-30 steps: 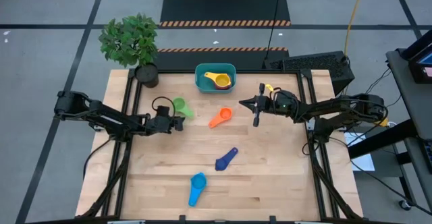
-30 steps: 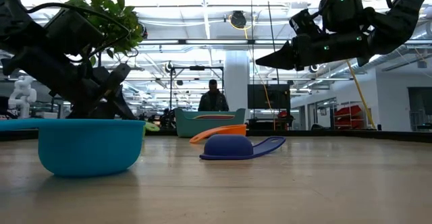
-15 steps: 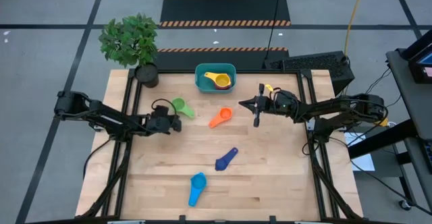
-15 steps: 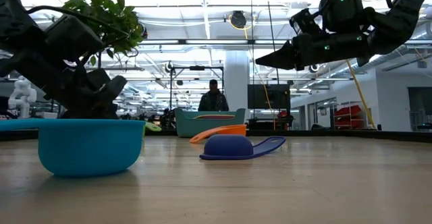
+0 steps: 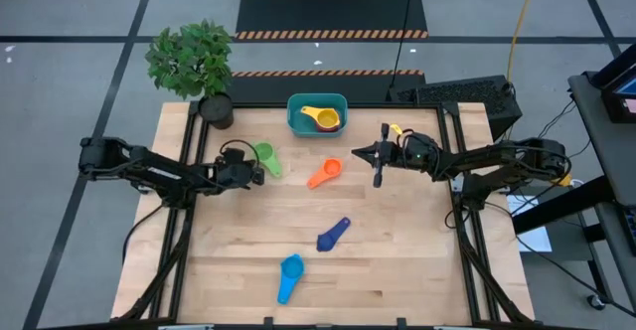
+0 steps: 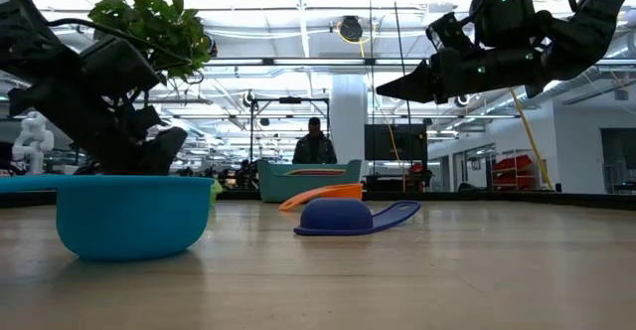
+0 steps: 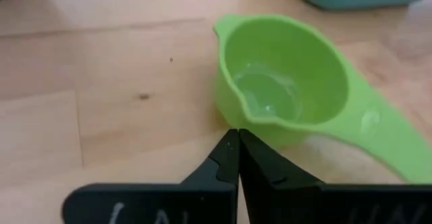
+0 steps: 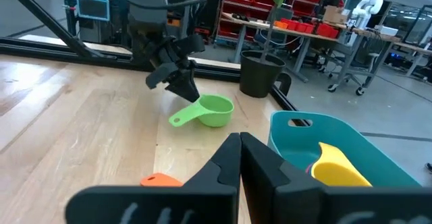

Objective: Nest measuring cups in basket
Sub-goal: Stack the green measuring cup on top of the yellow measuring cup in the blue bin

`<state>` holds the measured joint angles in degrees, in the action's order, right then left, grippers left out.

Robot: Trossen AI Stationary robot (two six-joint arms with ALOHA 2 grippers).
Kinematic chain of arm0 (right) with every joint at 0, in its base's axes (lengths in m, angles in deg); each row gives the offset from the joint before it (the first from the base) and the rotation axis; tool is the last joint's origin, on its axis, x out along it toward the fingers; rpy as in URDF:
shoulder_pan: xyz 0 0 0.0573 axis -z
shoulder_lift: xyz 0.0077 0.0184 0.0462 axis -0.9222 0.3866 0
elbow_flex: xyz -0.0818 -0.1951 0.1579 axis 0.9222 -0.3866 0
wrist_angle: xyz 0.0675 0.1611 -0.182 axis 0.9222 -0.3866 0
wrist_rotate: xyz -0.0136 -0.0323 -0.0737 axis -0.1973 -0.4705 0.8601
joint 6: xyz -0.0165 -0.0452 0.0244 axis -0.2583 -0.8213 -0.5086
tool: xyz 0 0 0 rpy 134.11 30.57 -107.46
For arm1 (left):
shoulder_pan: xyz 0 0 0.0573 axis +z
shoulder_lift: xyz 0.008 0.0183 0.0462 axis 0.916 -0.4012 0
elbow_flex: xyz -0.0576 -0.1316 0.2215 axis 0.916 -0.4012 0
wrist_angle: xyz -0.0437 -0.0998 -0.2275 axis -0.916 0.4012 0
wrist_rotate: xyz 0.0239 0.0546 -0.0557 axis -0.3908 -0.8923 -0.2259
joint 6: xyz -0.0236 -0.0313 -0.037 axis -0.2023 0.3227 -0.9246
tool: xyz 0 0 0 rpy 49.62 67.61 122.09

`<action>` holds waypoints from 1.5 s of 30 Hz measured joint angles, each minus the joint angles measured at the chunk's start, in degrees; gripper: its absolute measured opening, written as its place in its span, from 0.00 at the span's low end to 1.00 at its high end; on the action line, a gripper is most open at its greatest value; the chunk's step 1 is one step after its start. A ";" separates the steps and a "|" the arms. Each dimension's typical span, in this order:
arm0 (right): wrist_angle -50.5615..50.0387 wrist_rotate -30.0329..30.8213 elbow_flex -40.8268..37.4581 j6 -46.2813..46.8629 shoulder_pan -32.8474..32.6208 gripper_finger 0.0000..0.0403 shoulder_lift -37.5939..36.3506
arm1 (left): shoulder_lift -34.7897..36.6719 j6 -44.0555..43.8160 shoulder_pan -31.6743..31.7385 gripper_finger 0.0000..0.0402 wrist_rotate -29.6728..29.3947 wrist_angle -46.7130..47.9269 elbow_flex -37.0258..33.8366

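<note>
Left gripper (image 7: 237, 158) is pressed together with nothing between the fingers, tips just beside the rim of the green cup (image 5: 264, 157) near the table's left-back area. Right gripper (image 5: 358, 153) is also pressed together and empty; I see it held above the table, right of centre and in front of the basket.

Surface: light wood-plank table (image 5: 397, 260), dark frame rails down both sides. Grey floor around it, black mats with orange hazard stripes behind. Potted plant (image 5: 194, 64) in a black pot sits at the back-left corner. The low view looks into a big open workshop: ceiling lights, red shelving, a person (image 6: 315, 143) standing far behind the table.

Counts from the high view:
- Basket: one, teal (image 5: 298, 111), centred at the back edge.
- Cups in the basket: I can make out a yellow one (image 5: 318, 113) and something red/orange (image 5: 329, 122) under or beside it; can't tell how many are stacked there.
- Cups loose on the table: four. Green by the left gripper, orange (image 5: 324, 173) near centre, dark blue (image 5: 333, 235) in front of it, lighter blue (image 5: 289, 276) near the front edge. All well apart from one another.
- Arms: two.
</note>
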<state>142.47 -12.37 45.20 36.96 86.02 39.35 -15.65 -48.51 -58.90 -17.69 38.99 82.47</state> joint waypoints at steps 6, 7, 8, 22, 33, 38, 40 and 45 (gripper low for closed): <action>-2.45 0.00 0.00 0.00 0.00 0.00 0.00 | 5.47 0.27 0.30 0.06 5.12 -0.04 -0.01; -2.76 0.00 0.00 0.00 0.00 0.00 0.00 | 6.33 0.33 0.26 0.06 7.07 -0.08 0.01; -3.03 0.00 0.00 0.00 0.00 0.00 0.00 | 7.14 0.31 0.24 0.06 9.31 -0.08 -0.01; -3.88 0.00 0.00 0.00 0.00 0.00 0.00 | 5.23 -11.05 -7.18 0.07 9.55 -0.06 -0.01; -3.93 -0.03 0.00 0.23 -0.04 0.00 0.00 | 3.61 -5.34 -0.47 0.07 1.58 -0.09 -0.01; -4.05 -0.06 0.00 0.24 -0.04 0.00 0.00 | 3.61 -1.46 4.17 0.07 -1.63 0.24 -0.01; -4.18 -0.07 0.00 0.24 -0.04 0.00 0.00 | 3.61 -0.39 5.57 0.07 -1.37 -0.23 -0.01; -4.83 -0.07 0.00 0.22 -0.05 0.00 0.00 | 3.61 0.69 5.55 0.07 3.11 -0.87 -0.01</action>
<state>137.64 -12.43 45.20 37.19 85.97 39.35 -12.04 -47.82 -53.36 -14.58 38.12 82.46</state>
